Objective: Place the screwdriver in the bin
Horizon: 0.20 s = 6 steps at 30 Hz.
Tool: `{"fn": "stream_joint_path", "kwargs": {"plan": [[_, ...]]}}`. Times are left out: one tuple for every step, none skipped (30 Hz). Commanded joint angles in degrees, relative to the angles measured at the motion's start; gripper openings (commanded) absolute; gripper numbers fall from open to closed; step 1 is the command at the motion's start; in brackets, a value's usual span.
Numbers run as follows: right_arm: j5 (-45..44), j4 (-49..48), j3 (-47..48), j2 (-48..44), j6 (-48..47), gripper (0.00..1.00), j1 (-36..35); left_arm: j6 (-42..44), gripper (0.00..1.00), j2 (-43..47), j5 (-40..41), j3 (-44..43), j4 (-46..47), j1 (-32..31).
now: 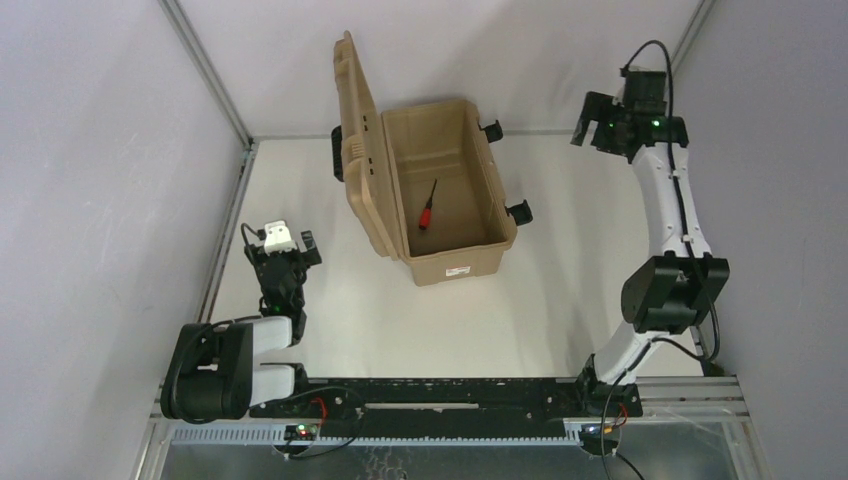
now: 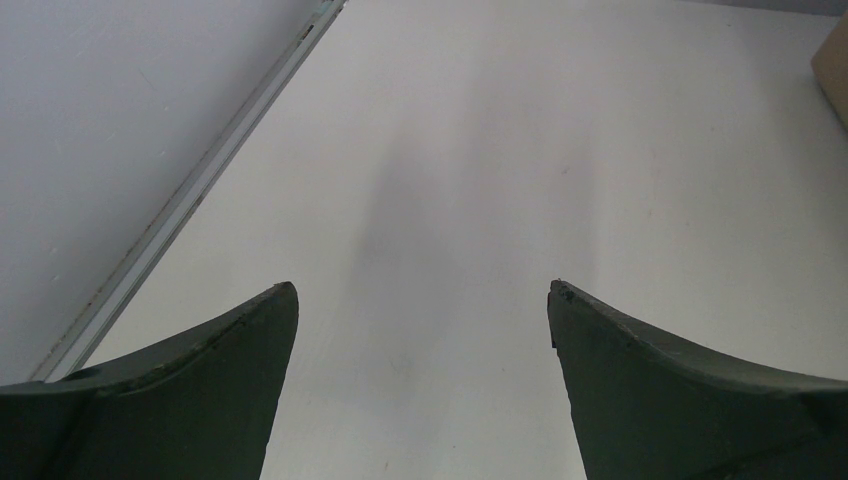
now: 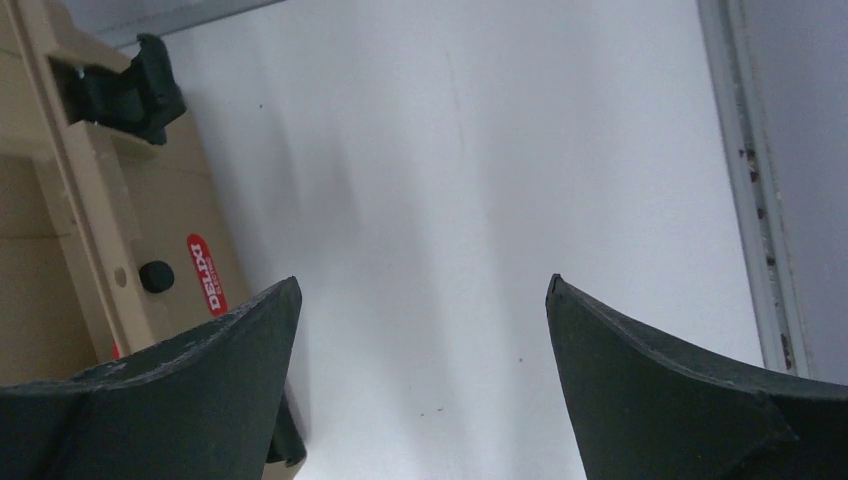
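The tan bin [image 1: 497,190] stands open at the table's middle back, its lid [image 1: 358,150] swung up to the left. The screwdriver [image 1: 427,207], red handle and thin black shaft, lies on the bin's floor. My left gripper [image 1: 283,245] is open and empty at the left of the table, well clear of the bin; its wrist view shows only bare table between the fingers [image 2: 220,370]. My right gripper [image 1: 610,128] is open and empty, raised at the back right beside the bin. The right wrist view shows the bin's side [image 3: 160,260] with a black latch [image 3: 130,90] left of the fingers [image 3: 660,380].
A metal frame rail [image 1: 232,210] runs along the table's left edge, and another [image 3: 752,190] along the right edge. Grey walls close in the left, right and back. A corner of the bin [image 2: 835,70] shows at the right edge of the left wrist view.
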State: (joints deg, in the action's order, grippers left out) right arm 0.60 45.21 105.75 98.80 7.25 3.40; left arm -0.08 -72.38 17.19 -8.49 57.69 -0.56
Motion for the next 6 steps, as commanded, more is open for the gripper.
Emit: {"fn": "stream_joint_path", "kwargs": {"plan": [[4.50, -3.93, -1.41, -4.73, -0.58, 1.00, 3.22, -0.85, 1.00, 0.14, -0.84, -2.57, 2.87, 0.38], [4.65, -4.25, -1.93, -5.07, -0.49, 1.00, 3.83, -0.87, 1.00, 0.13, -0.84, -2.63, 2.87, 0.38], [5.01, -4.49, -2.34, -5.41, -0.38, 1.00, 4.15, -0.86, 1.00, 0.13, -0.80, -2.63, 2.87, 0.38], [5.52, -4.68, -2.60, -5.76, -0.59, 1.00, 4.42, -0.85, 1.00, 0.13, -0.83, -2.59, 2.87, 0.38], [5.48, -4.83, -2.70, -6.00, -0.61, 1.00, 4.49, -0.86, 1.00, 0.13, -0.78, -2.62, 2.87, 0.38], [5.28, -4.71, -2.82, -6.26, -0.86, 1.00, 4.51, -0.84, 1.00, 0.13, -0.83, -2.52, 2.87, 0.38]]}}
